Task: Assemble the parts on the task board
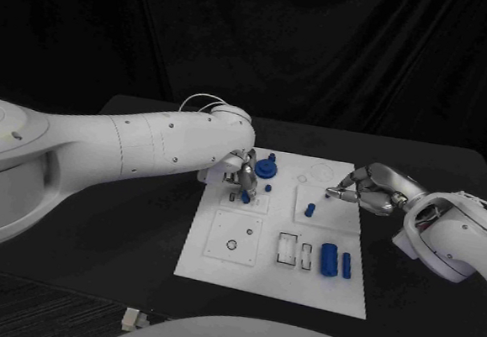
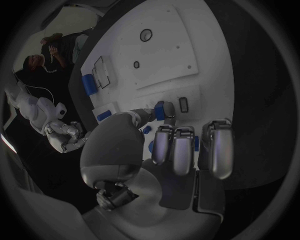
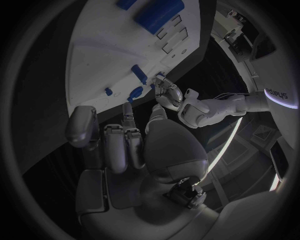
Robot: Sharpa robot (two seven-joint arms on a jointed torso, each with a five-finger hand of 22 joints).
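The white task board (image 1: pixel 257 265) lies mid-table. My left hand (image 1: pixel 238 172) hangs over its far left part, next to a blue gear-shaped part (image 1: pixel 267 169). It pinches a small blue peg (image 1: pixel 245 196) between thumb and finger; in the left wrist view the peg (image 2: pixel 160 110) sits at the thumb tip beside a dark rectangular slot (image 2: pixel 183 104). My right hand (image 1: pixel 363 190) hovers at the board's far right edge, fingers curled in, with nothing seen in them. A short blue peg (image 1: pixel 312 210) stands just in front of it.
A blue cylinder (image 1: pixel 329 259) and a slim blue bar (image 1: pixel 346 265) lie at the board's near right, beside two empty rectangular slots (image 1: pixel 289 250). Another small blue peg (image 1: pixel 268 187) stands by the gear. The black table (image 1: pixel 125 228) surrounds the board.
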